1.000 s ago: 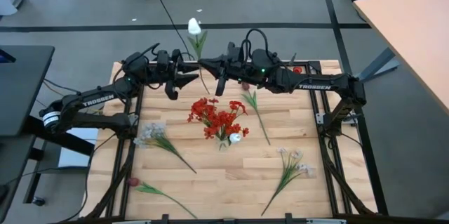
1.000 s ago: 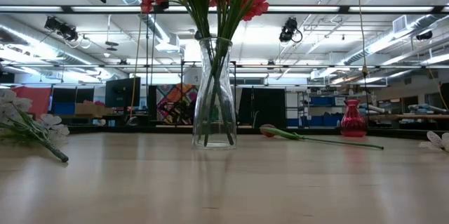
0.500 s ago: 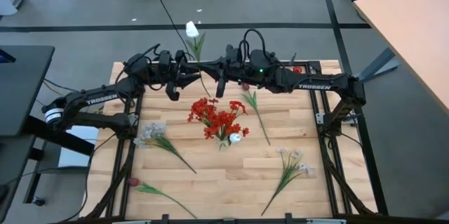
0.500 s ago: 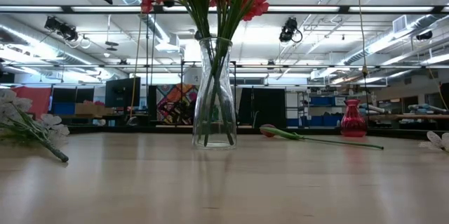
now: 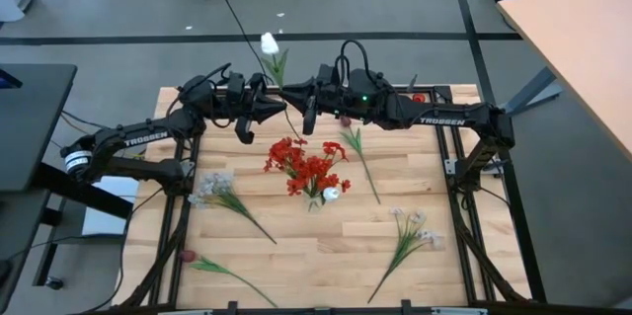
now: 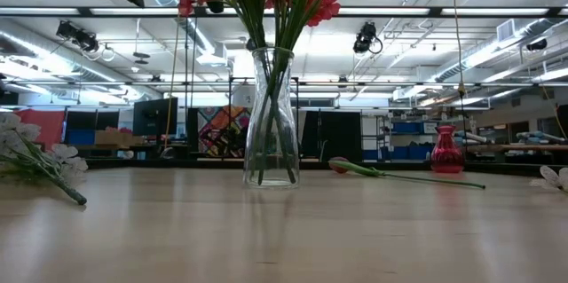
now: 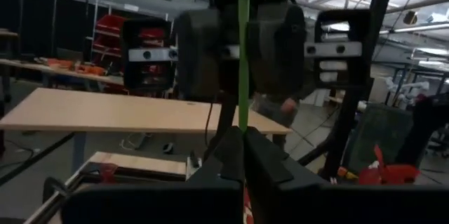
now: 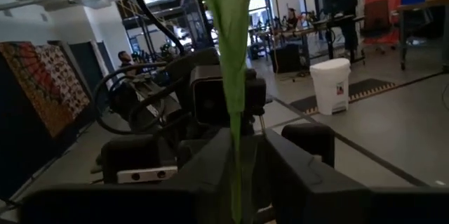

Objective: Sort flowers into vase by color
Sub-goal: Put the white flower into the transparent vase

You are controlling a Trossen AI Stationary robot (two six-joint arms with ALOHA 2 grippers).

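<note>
1. On the high view, at about 8 o'clock on the surface (image 5: 434, 275), a maroon tulip bud (image 5: 186, 256) lies on its stem; just above it, near 9 o'clock, lies a pale lilac spray (image 5: 212, 189).
2. The left end effector (image 5: 269, 110) hovers above the far edge near 11 o'clock. Its wrist view shows the fingers pressed together on the thin stem of the white bud flower (image 5: 270, 44).
3. That white bud hangs out past the far edge at 12 o'clock, over the floor, its stem running down between both arms.
4. The clear vase (image 6: 271, 116) stands at centre, full of red blossoms (image 5: 306, 165), with a small white bud (image 5: 332, 194) beside them.
5. The right end effector (image 5: 300, 108) faces the left one at 12 o'clock, fingers slightly open around the same stem.
6. Risk, as I judge it: with only the left holding the thin stem, any uneven pull could bend or snap it, or a mistimed release could drop the flower off the far edge.
7. A second pale spray (image 5: 413, 228) lies near 4 o'clock.
</note>
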